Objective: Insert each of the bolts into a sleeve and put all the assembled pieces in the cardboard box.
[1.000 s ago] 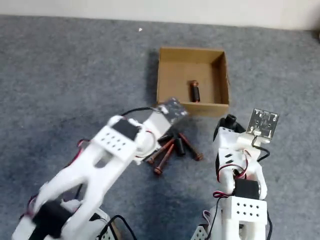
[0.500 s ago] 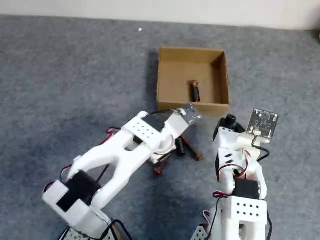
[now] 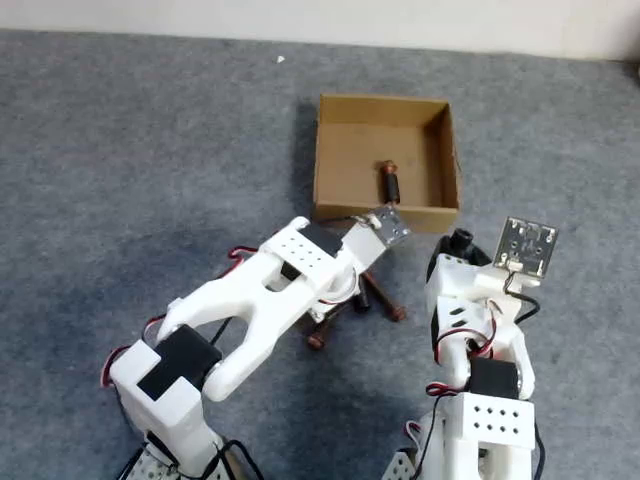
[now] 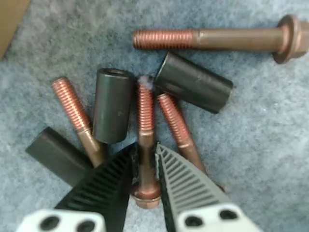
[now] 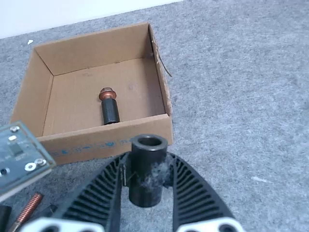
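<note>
**Left Gripper on Bolt: Pickup Hazards**

The left gripper (image 4: 145, 151) is narrowed around one bolt (image 4: 145, 116), its jaws pinching the shank just above the head. A loose sleeve (image 4: 113, 105) lies against one side of that bolt and a second bolt (image 4: 176, 125) against the other. Lifting may drag either neighbour. The bolt may also pivot, since the hold is near one end. The right gripper (image 5: 146, 162) clamps a sleeve (image 5: 145, 186) upright, bore open, with the cardboard box (image 5: 96, 140) just beyond it. A tilted bolt would likely miss that bore.

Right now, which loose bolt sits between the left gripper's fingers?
The middle bolt, with its head nearest the left gripper; the other three lie outside its grasp.
</note>
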You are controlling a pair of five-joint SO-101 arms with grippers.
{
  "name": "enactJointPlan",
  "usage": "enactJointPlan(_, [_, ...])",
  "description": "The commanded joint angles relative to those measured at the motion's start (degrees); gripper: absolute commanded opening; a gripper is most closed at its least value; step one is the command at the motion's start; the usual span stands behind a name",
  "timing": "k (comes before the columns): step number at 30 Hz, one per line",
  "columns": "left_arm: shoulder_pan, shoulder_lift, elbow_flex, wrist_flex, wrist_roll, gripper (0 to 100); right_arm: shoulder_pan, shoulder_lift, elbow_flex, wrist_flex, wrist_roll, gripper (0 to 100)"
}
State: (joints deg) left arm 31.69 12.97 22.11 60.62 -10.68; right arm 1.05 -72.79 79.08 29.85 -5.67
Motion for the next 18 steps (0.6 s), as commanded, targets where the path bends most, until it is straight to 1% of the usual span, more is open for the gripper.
enactJointPlan(1, [1.27,-0.75,-0.75,0.62,0.53,0,0.92,-1.80,-0.57,-2.15,-0.70,0.5])
enactJointPlan(3, [1.36,-3.21,-0.66,1.93,0.88,0,0.92,-1.80,-0.57,-2.15,-0.62,0.5])
enactJointPlan(6, [0.75,-9.45,0.04,4.04,6.33,0,0.92,-1.80,-0.57,-2.15,-0.62,0.5])
enactJointPlan(10, [-1.10,-20.53,4.26,3.96,13.54,1,0.92,-1.80,-0.57,-2.15,-0.44,0.5])
enactJointPlan(12, [-2.95,-25.98,6.11,4.22,19.60,1,0.92,-1.80,-0.57,-2.15,-0.44,0.5])
enactJointPlan(16, [-8.04,-35.65,10.42,4.31,35.34,1,0.92,-1.80,-0.57,-2.15,-0.44,0.5])
enactJointPlan(18, [-11.21,-39.69,13.23,3.96,40.88,1,0.92,-1.80,-0.57,-2.15,-0.44,0.5])
